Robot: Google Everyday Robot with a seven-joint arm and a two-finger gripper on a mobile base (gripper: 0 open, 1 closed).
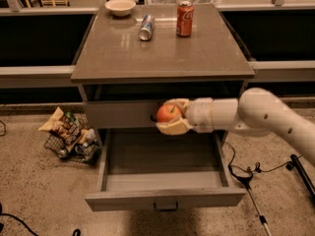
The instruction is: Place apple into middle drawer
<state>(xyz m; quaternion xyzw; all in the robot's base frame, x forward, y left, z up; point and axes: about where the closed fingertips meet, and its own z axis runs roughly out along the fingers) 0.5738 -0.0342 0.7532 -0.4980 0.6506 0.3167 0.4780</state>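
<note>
On the cabinet top [162, 58], a white bowl [120, 6] sits back left; a silver can [145, 27] lies on its side near an upright red cola can [185, 19]. The top drawer front [118, 114] is just behind the gripper [173, 115]. Snack bags fill a wire basket [69, 140] on the floor at left.

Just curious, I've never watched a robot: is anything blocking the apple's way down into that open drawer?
Nothing visible does. The end effector holds the apple above the middle drawer, which is pulled open and has a bare floor.

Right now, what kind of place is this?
Probably an office break area: drawer cabinet with cola can and bowl on top, snack basket on floor. The gripper holds the apple over the open middle drawer.
</note>
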